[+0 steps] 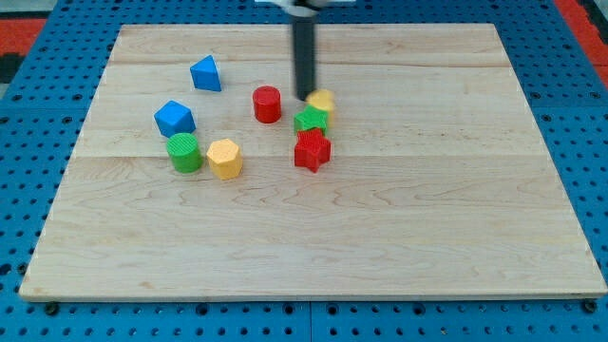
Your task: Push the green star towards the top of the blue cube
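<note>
The green star [311, 120] lies near the board's middle, touching a yellow block [323, 101] above it and a red star [312, 150] below it. The blue cube [175, 118] sits far to the view's left. My tip [305, 96] is just above the green star, beside the yellow block's left edge and to the right of a red cylinder [267, 104].
A blue triangular block [205, 73] lies at the upper left. A green cylinder [184, 152] sits just below the blue cube, with a yellow hexagonal block [225, 158] to its right. The wooden board [427, 218] lies on a blue pegboard.
</note>
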You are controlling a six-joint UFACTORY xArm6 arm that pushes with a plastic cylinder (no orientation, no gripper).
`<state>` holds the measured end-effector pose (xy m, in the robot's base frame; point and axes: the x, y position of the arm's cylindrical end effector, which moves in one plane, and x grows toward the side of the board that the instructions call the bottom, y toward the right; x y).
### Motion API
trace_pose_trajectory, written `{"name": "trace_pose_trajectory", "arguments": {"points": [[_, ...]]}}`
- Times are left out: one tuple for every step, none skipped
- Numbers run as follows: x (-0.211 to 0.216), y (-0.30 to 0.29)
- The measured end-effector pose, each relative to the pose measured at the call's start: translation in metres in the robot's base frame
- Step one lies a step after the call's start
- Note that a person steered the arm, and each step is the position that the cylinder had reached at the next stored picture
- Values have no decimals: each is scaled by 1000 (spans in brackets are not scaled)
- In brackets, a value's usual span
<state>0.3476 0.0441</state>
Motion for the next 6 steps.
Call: {"name": "trace_pose_trajectory", "arguments": {"points": [[31, 49], [46, 35], [50, 3], [58, -42], [58, -131], [40, -144]]}}
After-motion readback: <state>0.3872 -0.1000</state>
